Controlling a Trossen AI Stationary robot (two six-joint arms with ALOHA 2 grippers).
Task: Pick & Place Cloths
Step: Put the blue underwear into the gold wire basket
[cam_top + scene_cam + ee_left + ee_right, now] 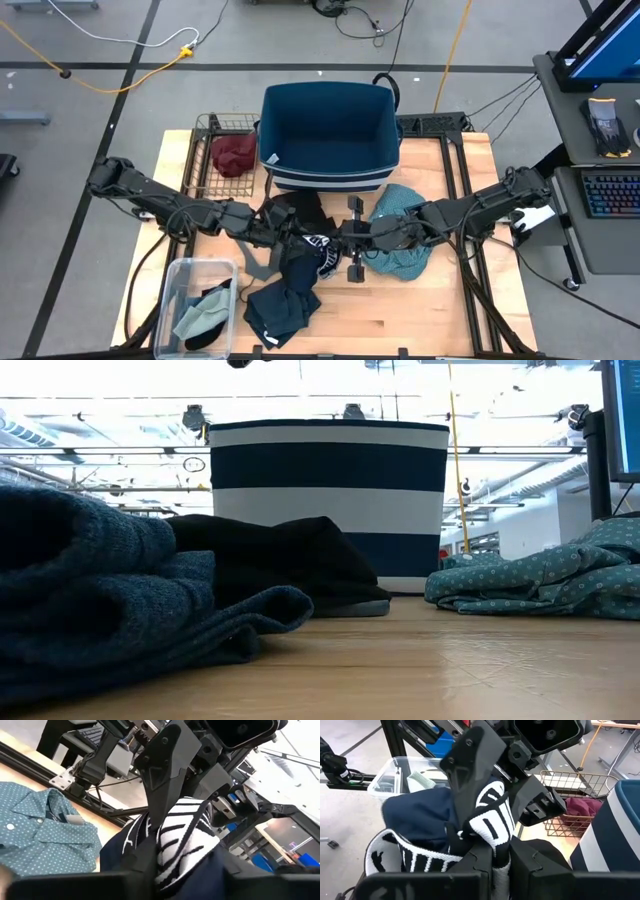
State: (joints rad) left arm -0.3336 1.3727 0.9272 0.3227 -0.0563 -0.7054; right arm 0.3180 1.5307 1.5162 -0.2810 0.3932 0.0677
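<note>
1. Both arms reach inward over the middle of the surface (400,300). The left end effector (312,243) and the right end effector (345,240) meet there, each clenched on the navy cloth with white print (322,250).
2. The wrist views show what the high view cannot: the navy cloth with white print (187,837) is pinched between the opposing fingers (both grips on the same garment), held clear of the surface.
3. The low view shows neither end effector; it shows the striped bin (328,500) upright, the black cloth (280,560) in front of it, and the dark teal cloth (120,595) closest to the camera.
4. Count of cloths in the high view: six.
   - maroon cloth (236,153), in the wire basket (200,130)
   - pale green cloth (203,313), in the clear tub (172,290)
   - teal checked cloth (405,255), under the right arm
   - black cloth (292,212), beside the bin
   - dark teal cloth (282,310), near the front edge
   - the navy cloth, held
5. One grey hanger (262,262) lies under the left arm.
</note>
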